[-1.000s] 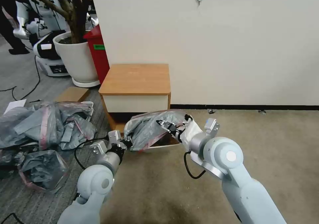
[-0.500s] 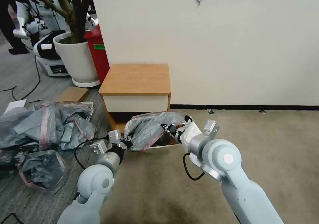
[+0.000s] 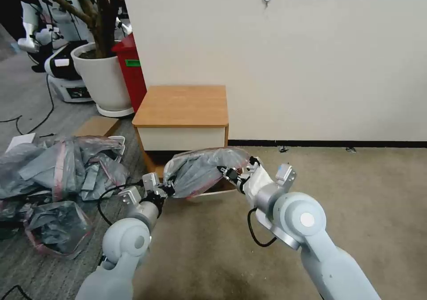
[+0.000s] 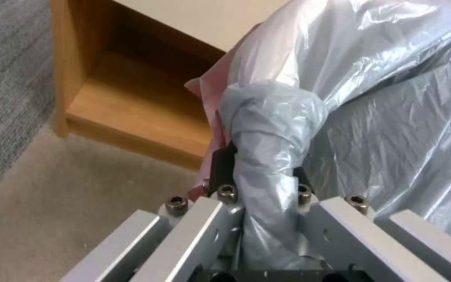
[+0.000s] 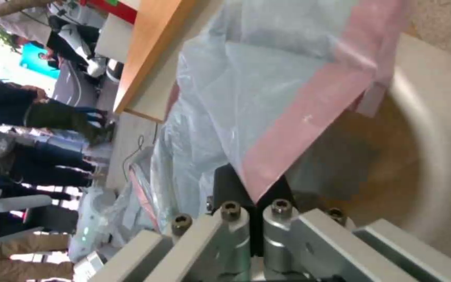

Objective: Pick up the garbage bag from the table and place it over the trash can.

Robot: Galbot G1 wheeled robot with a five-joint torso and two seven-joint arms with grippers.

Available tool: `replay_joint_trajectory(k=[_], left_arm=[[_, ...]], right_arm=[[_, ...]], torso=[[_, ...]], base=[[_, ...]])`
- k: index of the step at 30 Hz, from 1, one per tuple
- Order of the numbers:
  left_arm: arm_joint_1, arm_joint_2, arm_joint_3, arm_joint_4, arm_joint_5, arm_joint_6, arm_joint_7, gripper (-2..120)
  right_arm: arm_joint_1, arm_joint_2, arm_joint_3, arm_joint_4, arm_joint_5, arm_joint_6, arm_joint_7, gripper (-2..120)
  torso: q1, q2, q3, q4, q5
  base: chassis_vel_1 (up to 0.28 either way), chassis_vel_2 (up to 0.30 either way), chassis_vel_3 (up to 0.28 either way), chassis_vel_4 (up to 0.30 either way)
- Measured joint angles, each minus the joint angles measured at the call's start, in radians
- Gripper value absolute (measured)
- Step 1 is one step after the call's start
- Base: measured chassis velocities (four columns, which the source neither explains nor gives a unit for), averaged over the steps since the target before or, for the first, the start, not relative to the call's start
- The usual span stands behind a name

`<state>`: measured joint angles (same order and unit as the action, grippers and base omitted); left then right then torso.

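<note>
Between both tools, garbage bag.

The head camera looks forward and down from well above, facing the wall, with the table, the carpet and both arms spread below it. The left wrist camera sits right behind the left hand, looking along its fingers, very close to the garbage bag, toward the table's lower shelf. The right wrist camera sits just behind the right hand, equally close, rolled sideways, facing the trash can rim and the room beyond. All three share the bag and the table.
</note>
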<state>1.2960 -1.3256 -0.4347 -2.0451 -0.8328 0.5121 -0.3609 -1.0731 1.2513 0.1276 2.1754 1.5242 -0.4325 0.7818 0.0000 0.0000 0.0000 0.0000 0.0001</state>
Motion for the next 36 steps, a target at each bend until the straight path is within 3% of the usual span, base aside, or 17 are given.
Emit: replay_joint_trajectory(k=[15, 28, 36], left_arm=[[-0.020, -0.017, -0.002, 0.004, -0.114, -0.014, -0.089, 3], [-0.002, -0.015, -0.025, -0.046, -0.231, 0.026, -0.140, 3], [-0.007, -0.006, -0.030, -0.040, -0.236, 0.013, -0.161, 3]], right_arm=[[-0.088, -0.030, 0.042, 0.072, -0.009, 0.002, -0.019, 0], [-0.121, -0.052, 0.065, 0.030, -0.086, 0.003, -0.073, 0], [-0.138, -0.055, 0.065, 0.053, -0.096, 0.005, -0.079, 0]], torso=[[0.000, 0.000, 0.000, 0.0000, 0.0000], [0.000, 0.000, 0.000, 0.0001, 0.0000], [0.000, 0.000, 0.000, 0.0000, -0.0002]], base=[[0.000, 0.000, 0.000, 0.000], [0.000, 0.000, 0.000, 0.000], [0.000, 0.000, 0.000, 0.000]])
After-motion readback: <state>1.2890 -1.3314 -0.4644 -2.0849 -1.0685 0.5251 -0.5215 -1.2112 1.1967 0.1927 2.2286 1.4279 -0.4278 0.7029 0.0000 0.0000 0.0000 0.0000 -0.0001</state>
